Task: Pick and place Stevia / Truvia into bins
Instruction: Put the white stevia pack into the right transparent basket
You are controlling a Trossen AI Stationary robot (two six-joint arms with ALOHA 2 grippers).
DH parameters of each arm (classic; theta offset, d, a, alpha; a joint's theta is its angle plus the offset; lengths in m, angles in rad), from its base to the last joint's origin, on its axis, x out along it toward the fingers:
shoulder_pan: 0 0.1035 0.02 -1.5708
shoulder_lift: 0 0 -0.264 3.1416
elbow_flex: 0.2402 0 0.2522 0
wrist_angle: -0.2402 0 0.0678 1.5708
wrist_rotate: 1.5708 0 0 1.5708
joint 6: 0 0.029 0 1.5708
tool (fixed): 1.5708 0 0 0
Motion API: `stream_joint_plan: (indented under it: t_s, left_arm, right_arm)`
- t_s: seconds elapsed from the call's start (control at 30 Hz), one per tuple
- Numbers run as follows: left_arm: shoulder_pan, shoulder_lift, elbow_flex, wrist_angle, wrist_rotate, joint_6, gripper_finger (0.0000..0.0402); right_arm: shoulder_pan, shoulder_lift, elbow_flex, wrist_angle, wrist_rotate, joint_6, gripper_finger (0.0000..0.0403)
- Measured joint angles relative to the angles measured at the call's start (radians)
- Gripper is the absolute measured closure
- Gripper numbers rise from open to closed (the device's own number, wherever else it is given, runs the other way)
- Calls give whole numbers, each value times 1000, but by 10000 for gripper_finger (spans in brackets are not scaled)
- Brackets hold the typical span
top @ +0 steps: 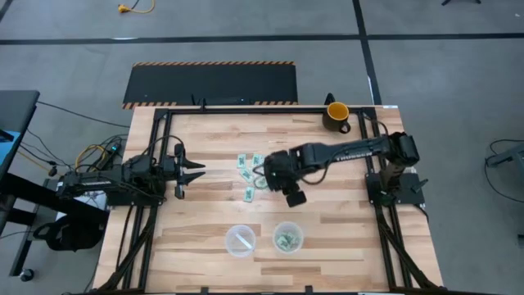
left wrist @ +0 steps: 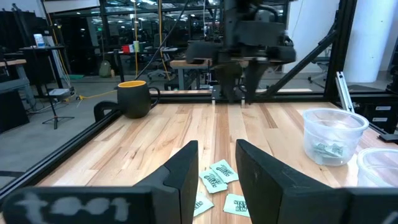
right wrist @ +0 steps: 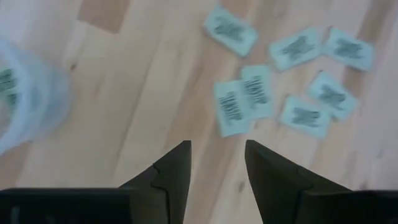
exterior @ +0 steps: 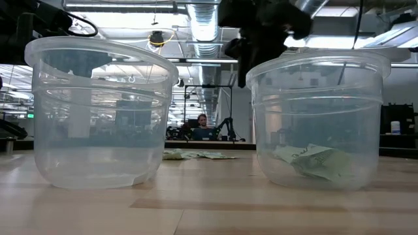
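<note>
Several light green and white Stevia packets (top: pixel 250 174) lie flat in a loose cluster on the wooden table's middle; they also show in the right wrist view (right wrist: pixel 273 93) and the left wrist view (left wrist: pixel 217 177). My right gripper (top: pixel 266 174) hovers over the cluster's right side, pointing down, open and empty (right wrist: pixel 217 165). My left gripper (top: pixel 192 172) waits left of the packets, open and empty (left wrist: pixel 214 168). Two clear cups stand near the table's near edge. The left cup (top: pixel 240 240) (exterior: pixel 98 111) holds no green packets. The right cup (top: pixel 288 238) (exterior: pixel 320 111) holds a few packets (exterior: pixel 313 160).
A yellow-and-black mug (top: pixel 336 115) (left wrist: pixel 134 98) stands at the far right corner. Black frame rails (top: pixel 160 147) run along the table's sides. Bare wood (top: pixel 344 205) lies between the packets and the cups, and to the right. A person (exterior: pixel 202 124) sits in the room beyond.
</note>
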Motion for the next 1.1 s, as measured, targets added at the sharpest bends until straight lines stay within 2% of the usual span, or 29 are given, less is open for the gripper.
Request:
stream_joint_plan:
  t_s: [0.2, 0.4, 0.5, 0.77, 1.1]
  left_arm:
    - [0, 0, 0, 0, 0, 0, 304]
    - [0, 1, 0, 0, 1, 0, 304]
    - [0, 2, 0, 0, -1, 0, 304]
    - [0, 17, 0, 0, -1, 0, 304]
    - [0, 18, 0, 1, -1, 0, 304]
  right_arm:
    - [-49, 36, 2, 67, -56, -94, 260]
    - [-56, 83, -2, 91, -55, -166, 260]
    - [-57, 122, 2, 146, -55, -186, 260]
    - [-70, 205, -1, 161, -52, -217, 260]
    - [-97, 230, 2, 199, -74, -223, 260]
